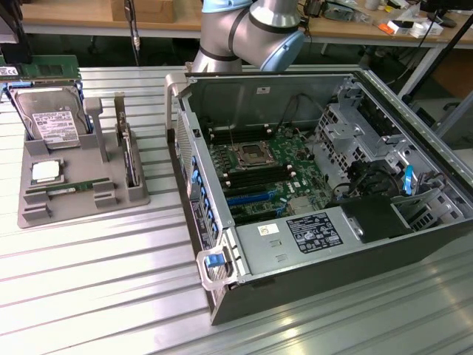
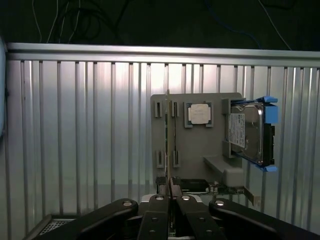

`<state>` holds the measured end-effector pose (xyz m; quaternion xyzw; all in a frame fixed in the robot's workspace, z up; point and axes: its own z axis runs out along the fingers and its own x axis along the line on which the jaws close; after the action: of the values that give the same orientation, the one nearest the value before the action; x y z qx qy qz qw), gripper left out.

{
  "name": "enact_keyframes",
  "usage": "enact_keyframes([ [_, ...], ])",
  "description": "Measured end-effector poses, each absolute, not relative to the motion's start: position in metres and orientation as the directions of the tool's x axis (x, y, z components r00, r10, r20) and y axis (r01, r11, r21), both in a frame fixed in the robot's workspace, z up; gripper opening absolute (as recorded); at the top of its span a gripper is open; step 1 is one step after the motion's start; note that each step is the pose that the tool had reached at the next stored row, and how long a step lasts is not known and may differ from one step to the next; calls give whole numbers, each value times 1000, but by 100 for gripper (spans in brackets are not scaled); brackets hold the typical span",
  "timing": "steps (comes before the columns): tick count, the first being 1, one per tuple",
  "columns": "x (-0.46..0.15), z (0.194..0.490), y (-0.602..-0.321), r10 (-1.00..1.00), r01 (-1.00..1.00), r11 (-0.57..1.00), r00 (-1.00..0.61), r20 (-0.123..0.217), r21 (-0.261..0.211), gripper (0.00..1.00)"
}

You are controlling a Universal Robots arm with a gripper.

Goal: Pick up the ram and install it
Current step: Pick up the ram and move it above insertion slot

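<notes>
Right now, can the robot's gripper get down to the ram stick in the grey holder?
No. The ram lies uncovered in the grey holder, but the gripper is shut on another ram stick, which is in the way.

The arm sits at the top centre of the exterior view, its silver-and-blue joints folded. In the wrist view the gripper has its dark fingers closed on a ram stick.
</notes>
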<state>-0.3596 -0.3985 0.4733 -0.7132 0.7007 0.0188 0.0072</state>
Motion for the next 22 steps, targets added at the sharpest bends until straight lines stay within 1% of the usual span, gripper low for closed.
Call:
enact_keyframes([
  [11,-312,472,-399,-999,-1000,-18,17,-37,21,12],
  [22,-272,448,-399,-999,-1000,-18,17,-37,24,12],
])
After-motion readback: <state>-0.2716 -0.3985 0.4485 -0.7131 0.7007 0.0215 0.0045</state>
